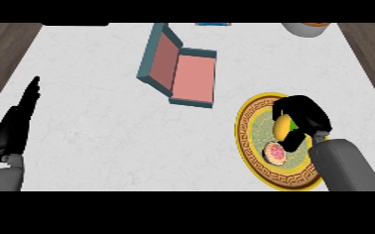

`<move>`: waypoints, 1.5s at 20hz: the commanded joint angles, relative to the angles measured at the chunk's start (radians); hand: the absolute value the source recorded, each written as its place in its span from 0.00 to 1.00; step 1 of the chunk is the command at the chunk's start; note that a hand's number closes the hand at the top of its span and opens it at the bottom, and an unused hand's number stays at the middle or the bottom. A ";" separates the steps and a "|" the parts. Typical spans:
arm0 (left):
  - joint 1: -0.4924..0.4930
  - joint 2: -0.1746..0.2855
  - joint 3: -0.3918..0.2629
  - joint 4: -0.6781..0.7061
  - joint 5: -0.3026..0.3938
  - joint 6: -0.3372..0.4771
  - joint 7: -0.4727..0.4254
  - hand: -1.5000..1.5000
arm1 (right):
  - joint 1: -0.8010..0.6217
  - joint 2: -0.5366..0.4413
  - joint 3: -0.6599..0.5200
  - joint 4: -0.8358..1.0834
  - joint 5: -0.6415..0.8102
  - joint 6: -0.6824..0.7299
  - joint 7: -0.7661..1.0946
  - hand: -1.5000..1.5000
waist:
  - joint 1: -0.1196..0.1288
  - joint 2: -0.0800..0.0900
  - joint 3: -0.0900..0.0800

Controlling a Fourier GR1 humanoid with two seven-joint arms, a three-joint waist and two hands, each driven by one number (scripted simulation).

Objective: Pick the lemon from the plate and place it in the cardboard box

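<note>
Yellow lemon (281,126) on the plate (244,124), right hand (307,116) curled round it. Cardboard box (192,77) lies open up-left of that hand; left hand (18,124) rests open, far left.

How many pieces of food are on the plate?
2 clearly: the lemon, held by the right hand, and a pink round piece nearer the robot. A green bit beside the lemon, mostly hidden, may be a third.

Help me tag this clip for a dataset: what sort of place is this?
Probably a kitchen counter: a pale, stone-look worktop carries a gold-rimmed plate with a lemon and a pink-iced pastry on it, and an open box lies nearby.
</note>
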 commanded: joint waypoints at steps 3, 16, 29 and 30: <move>-0.016 0.018 0.030 0.002 0.003 -0.010 0.011 0.50 | -0.029 -0.056 -0.055 -0.046 0.046 -0.084 0.000 1.00 | -0.008 0.002 0.005; -0.062 -0.017 -0.023 0.019 -0.024 -0.008 -0.007 0.50 | -0.547 -0.164 -0.173 0.410 -0.126 -0.121 -0.732 1.00 | 0.057 0.027 0.009; -0.030 -0.012 -0.003 0.042 -0.024 -0.018 -0.038 0.50 | -0.875 -0.010 -0.224 0.681 -0.202 0.011 -0.866 1.00 | 0.040 0.016 0.005; -0.006 -0.041 -0.003 0.043 -0.036 0.024 -0.059 0.50 | -0.884 0.024 -0.211 0.654 -0.209 0.067 -0.819 1.00 | 0.028 0.009 0.004</move>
